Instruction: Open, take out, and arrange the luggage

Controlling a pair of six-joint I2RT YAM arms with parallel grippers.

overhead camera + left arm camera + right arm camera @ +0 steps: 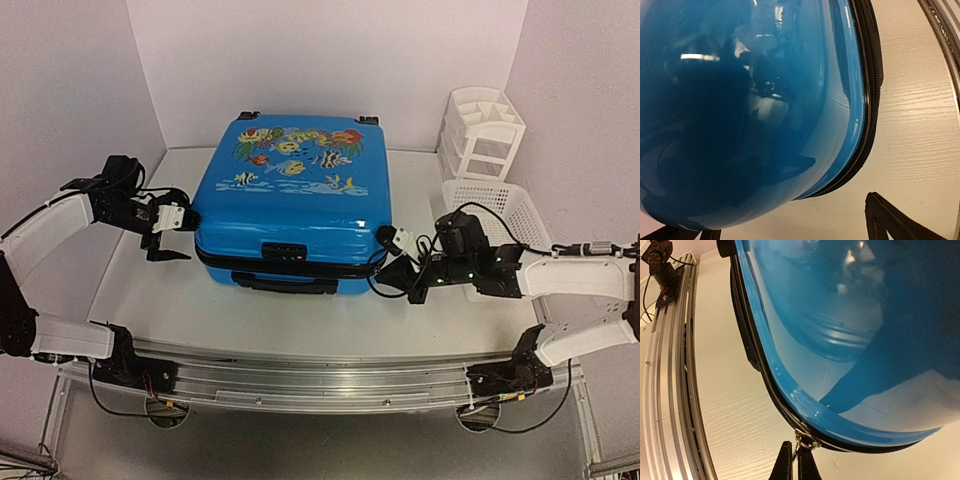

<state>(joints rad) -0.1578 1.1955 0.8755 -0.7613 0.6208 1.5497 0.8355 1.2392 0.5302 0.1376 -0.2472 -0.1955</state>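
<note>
Silver rail (pixel 320 375) up front, then my two claws: left claw (pixel 178 237) spread open beside the one blue suitcase (pixel 290 215), which lies shut on the table (pixel 130 290). Right claw (pixel 795 454) is pinched on its zipper pull (pixel 804 439). Further back right, one white basket (pixel 500 200), one white organizer (pixel 485 130).

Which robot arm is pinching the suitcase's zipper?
The right arm: its jaws pinch the zipper pull at the luggage's corner. The left arm's jaws gape open, empty.
</note>
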